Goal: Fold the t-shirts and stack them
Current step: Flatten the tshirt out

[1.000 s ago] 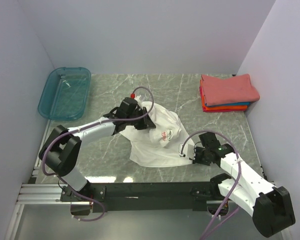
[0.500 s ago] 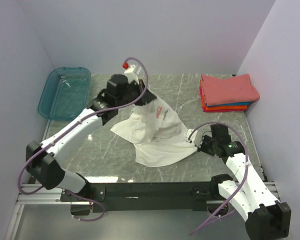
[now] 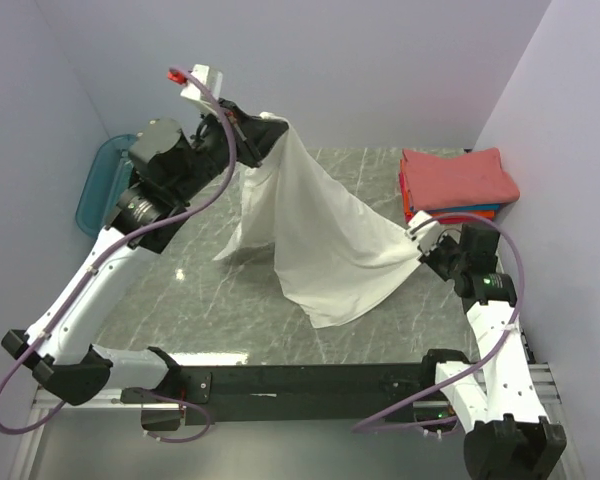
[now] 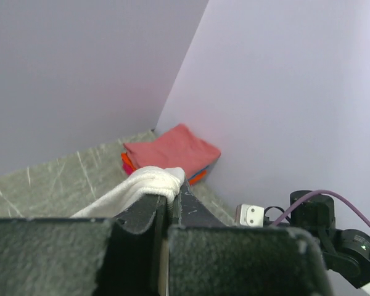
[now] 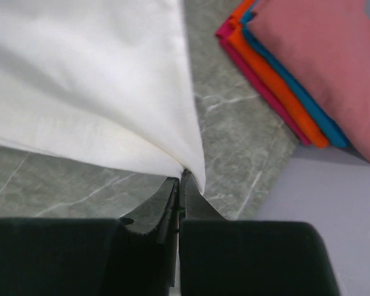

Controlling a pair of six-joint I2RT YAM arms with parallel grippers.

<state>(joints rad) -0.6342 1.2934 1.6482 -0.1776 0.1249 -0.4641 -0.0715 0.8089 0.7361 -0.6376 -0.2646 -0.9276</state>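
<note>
My L fingers (image 4: 139, 216) clench a bunched edge of the white tee (image 3: 320, 240), held high. R fingers (image 5: 155, 209) pinch its corner near the folded stack (image 3: 458, 185). Tee hangs spread above the surface (image 3: 200, 290), not yet folded; stacking's left too.

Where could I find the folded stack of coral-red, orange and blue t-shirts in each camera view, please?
Top external: the folded stack of coral-red, orange and blue t-shirts lies at the upper right.
Left wrist: it sits mid-picture.
Right wrist: it fills the upper right corner.
Shared landmark: the white cotton t-shirt, visible in all three views.
</note>
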